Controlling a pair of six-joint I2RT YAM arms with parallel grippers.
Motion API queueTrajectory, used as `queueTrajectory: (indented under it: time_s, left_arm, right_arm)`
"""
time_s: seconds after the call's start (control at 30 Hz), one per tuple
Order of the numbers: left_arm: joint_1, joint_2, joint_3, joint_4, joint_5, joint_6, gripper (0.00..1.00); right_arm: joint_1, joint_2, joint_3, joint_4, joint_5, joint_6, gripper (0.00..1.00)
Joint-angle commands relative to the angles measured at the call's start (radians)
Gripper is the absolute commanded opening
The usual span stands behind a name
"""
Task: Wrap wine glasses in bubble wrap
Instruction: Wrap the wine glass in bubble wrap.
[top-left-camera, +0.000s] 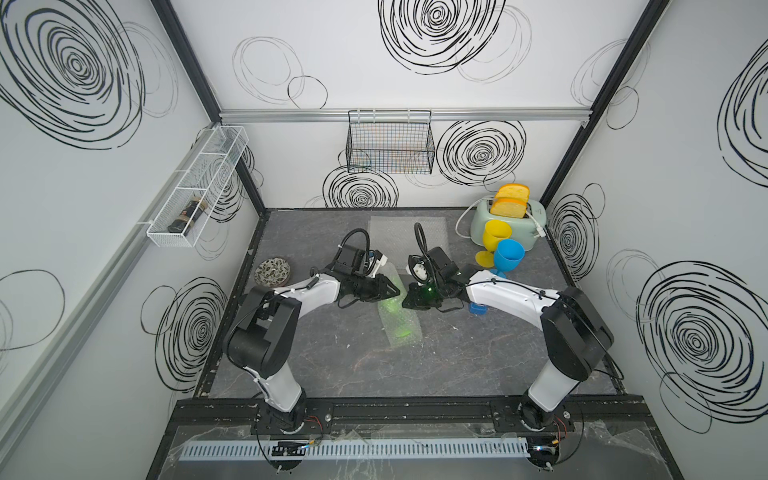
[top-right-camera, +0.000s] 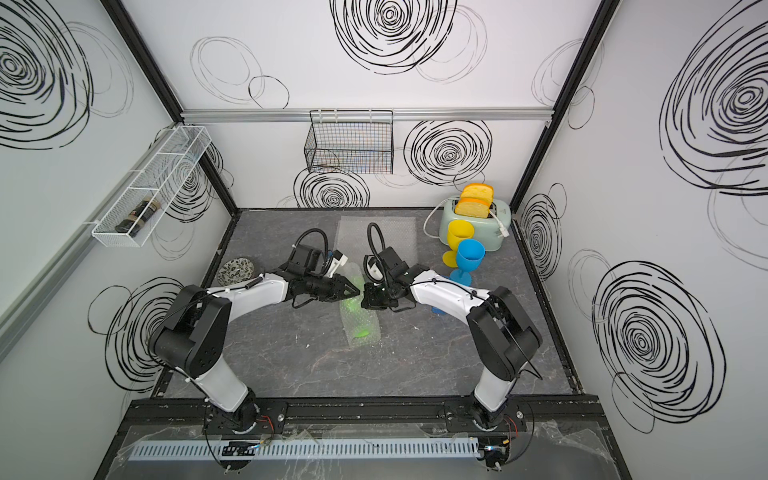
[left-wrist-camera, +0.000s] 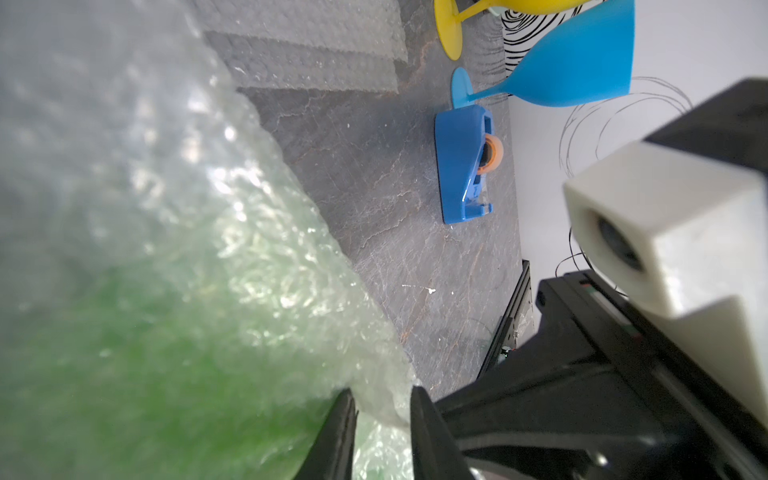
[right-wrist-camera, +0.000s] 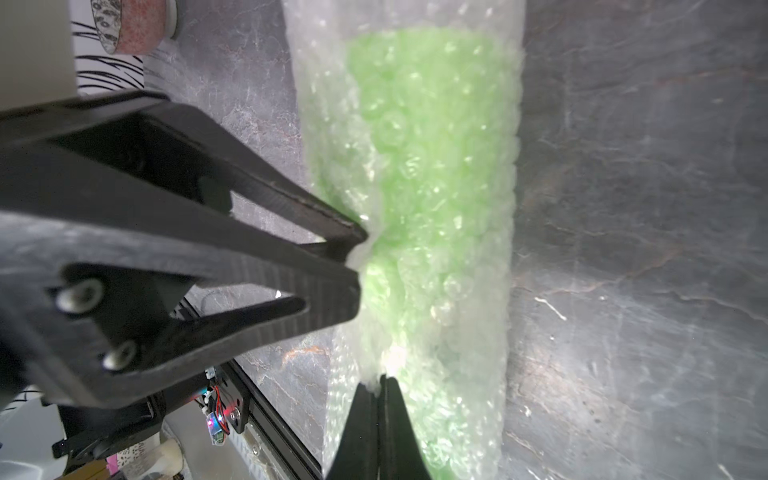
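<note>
The lime green wine glass (right-wrist-camera: 419, 166) lies on its side mid-table, rolled inside a sheet of bubble wrap (top-left-camera: 400, 322) (top-right-camera: 360, 326). My left gripper (left-wrist-camera: 382, 395) (top-left-camera: 397, 291) is part open at a raised fold of that wrap, and its fingertips (right-wrist-camera: 349, 235) also show in the right wrist view. My right gripper (right-wrist-camera: 379, 380) (top-left-camera: 409, 297) is shut, pinching the same wrap fold a little further along the roll. The yellow wine glass (top-left-camera: 496, 237) and the blue wine glass (top-left-camera: 509, 255) stand upright at the back right. A spare flat bubble wrap sheet (top-left-camera: 409, 230) lies behind the arms.
A blue tape dispenser (left-wrist-camera: 463, 166) (top-left-camera: 478, 309) sits under the right arm. A mint toaster (top-left-camera: 505, 226) with bread stands in the back right corner. A patterned bowl (top-left-camera: 274, 272) is at the left. Wire baskets (top-left-camera: 390, 145) hang on the walls.
</note>
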Motion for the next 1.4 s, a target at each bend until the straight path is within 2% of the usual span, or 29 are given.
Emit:
queueTrajectory:
  time_s: [0.0,0.13,0.3,0.37,0.73,0.9,1.37]
  left_arm:
    - [0.006,0.029,-0.022,-0.071,-0.09,0.015,0.29]
    - [0.007,0.035,-0.027,-0.064,-0.091,0.013,0.29]
    - [0.009,0.027,-0.017,-0.073,-0.091,0.017,0.29]
    - [0.008,0.033,-0.025,-0.066,-0.088,0.014,0.29]
    - [0.009,0.024,-0.022,-0.072,-0.091,0.015,0.29]
    - [0.006,0.03,-0.028,-0.067,-0.087,0.011,0.29]
    - [0.003,0.038,-0.025,-0.07,-0.09,0.013,0.29]
  right_arm:
    - [-0.013,-0.013,-0.024,0.015,-0.025,-0.007,0.0]
    - [-0.012,0.014,-0.015,-0.016,-0.022,-0.02,0.04]
    - [-0.03,0.013,0.031,-0.033,-0.026,-0.049,0.36]
    - [-0.047,0.01,0.045,-0.017,-0.035,-0.058,0.4]
    - [-0.095,0.101,0.099,0.039,-0.154,-0.084,0.39]
    - [-0.105,0.133,0.095,0.078,-0.196,-0.081,0.29]
    - [-0.126,0.11,0.058,0.105,-0.251,-0.084,0.37]
